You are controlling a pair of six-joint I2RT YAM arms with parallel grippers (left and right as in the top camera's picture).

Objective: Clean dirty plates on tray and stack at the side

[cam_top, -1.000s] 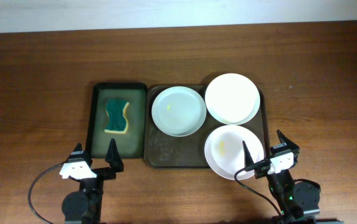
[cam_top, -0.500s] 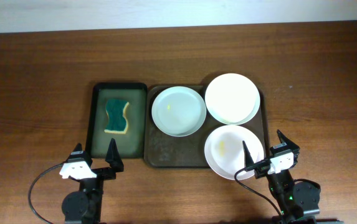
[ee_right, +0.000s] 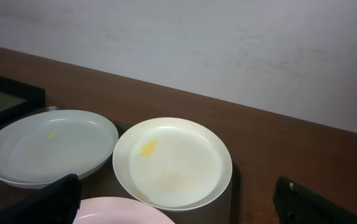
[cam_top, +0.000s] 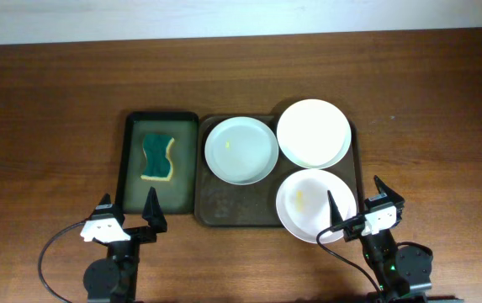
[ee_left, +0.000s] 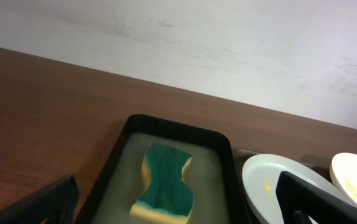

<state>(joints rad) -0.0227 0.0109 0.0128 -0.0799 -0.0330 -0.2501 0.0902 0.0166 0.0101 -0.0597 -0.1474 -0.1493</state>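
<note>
Wooden table | dark brown tray | three white plates, faint yellow smears

No legible text anywhere.

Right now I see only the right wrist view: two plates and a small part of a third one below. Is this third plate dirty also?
Observer: Yes. From overhead, the near plate has a yellowish smear left of its middle.
Operator: What lies in the dark tray at my left edge?
Observer: A green and yellow sponge, near the middle of the green tray.
Operator: And the left tool?
Observer: The left tool is open, holding nothing, at the near end of that tray.
</note>
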